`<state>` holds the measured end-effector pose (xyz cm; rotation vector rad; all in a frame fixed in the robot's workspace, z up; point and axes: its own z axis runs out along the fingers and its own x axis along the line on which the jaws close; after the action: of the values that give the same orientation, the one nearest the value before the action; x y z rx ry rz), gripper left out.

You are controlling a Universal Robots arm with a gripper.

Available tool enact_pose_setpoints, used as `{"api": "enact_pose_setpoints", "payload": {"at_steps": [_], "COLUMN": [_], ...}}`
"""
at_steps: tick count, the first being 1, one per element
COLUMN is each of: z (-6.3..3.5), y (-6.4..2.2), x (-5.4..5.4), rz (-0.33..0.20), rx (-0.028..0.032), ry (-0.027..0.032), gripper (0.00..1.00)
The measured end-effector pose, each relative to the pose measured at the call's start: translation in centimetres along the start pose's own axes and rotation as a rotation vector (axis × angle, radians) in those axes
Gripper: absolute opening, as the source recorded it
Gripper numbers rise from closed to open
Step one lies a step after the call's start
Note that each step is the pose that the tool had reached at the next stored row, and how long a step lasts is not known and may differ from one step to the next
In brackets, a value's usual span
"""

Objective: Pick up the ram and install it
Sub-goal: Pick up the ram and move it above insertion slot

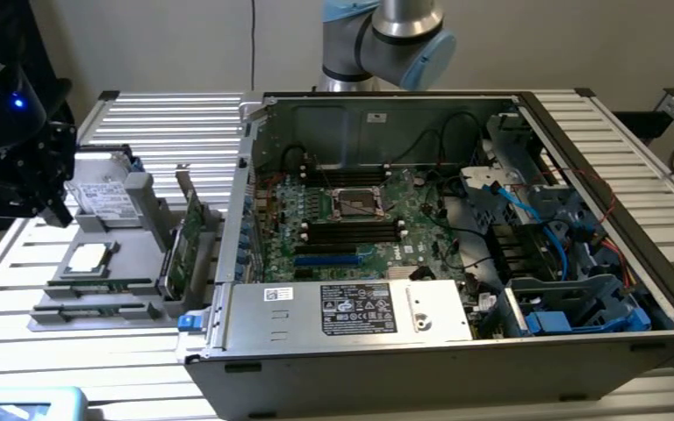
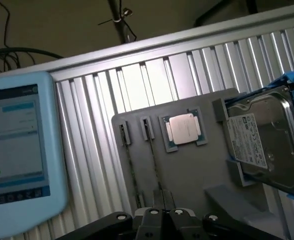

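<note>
Gripper: I see the gripper [image 1: 50, 209] [image 2: 163, 196] at the exterior view's left, above the tray near the memory sticks. Its fingers are pressed together and hold nothing.
Tray: the grey tray [image 1: 138, 254] [image 2: 197, 175] lies on the slatted table just beside the case. It carries a hard drive [image 1: 101, 195], a processor [image 1: 85, 257] and two memory sticks.
Ram: the ram [image 1: 101, 285] [image 2: 154, 160] stands on edge in a tray slot right next to the processor. A second stick [image 1: 89, 310] sits in the slot beyond it.
Handling: I judge it light, stiff and thin, and easily damaged at the chips and the contact edge. I would pinch the two flat faces near the middle of the upper edge, squarely and gently.
Card: a larger expansion card [image 1: 179, 259] stands upright between tray and case; it is not my target.
Case: the open computer case [image 1: 431, 368] lies at the exterior view's right, with the black memory slots [image 1: 349, 232] well apart from the ram.
</note>
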<state>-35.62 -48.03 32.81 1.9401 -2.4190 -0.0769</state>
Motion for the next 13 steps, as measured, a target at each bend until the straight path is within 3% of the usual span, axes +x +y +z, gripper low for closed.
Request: {"api": "enact_pose_setpoints", "payload": {"at_steps": [7, 10, 13], "z": [-0.01, -0.01, 0.00], "y": [0.00, 0.00, 0.00], "x": [0.00, 0.00, 0.00], "rz": [-0.126, -0.163, -0.169], "rx": [0.0173, 0.0287, 0.0312], "ry": [0.0044, 0.0044, 0.0040], "gripper": [0.11, 0.11, 0.11]}}
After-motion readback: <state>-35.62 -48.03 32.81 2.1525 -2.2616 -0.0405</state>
